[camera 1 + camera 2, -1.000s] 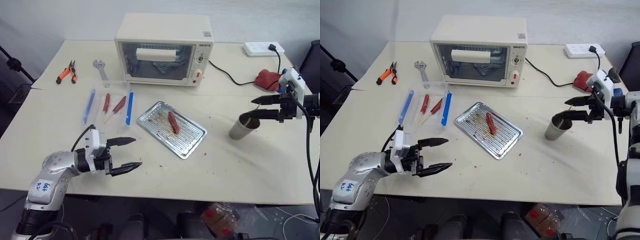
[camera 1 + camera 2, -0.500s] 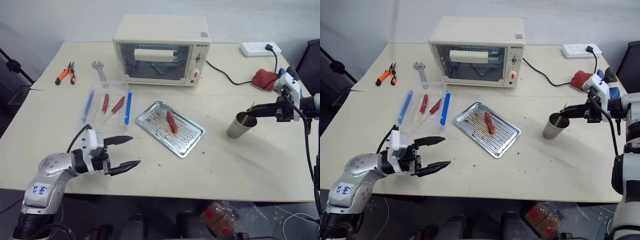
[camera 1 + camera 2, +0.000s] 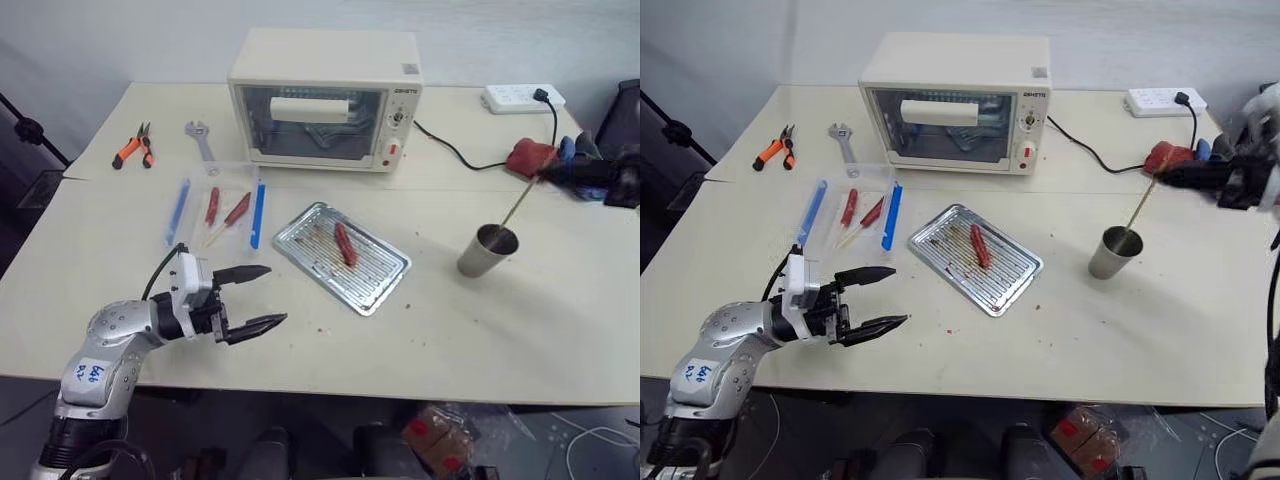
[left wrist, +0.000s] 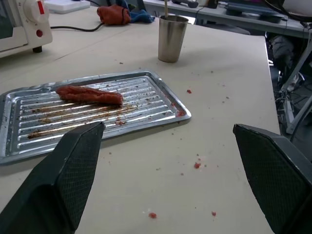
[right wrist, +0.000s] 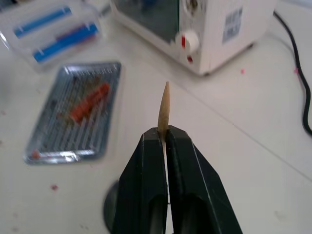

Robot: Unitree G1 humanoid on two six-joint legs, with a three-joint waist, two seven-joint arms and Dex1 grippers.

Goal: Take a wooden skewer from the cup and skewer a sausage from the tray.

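The right gripper (image 5: 163, 134) pinches the skewer (image 3: 1140, 204) above the cup (image 3: 1113, 252). Left of the cup, the sausage (image 3: 345, 243) lies on the tray (image 3: 383, 290). The left gripper (image 3: 255, 297) hovers, fingers spread.

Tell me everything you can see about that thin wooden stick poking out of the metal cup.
The wooden skewer is a thin, pale tan stick that looks like plain wood. It slants upward out of the steel cup, its lower end inside the cup. Its upper part is pinched between the shut black fingers of the right gripper, with a short pointed tip showing beyond them.
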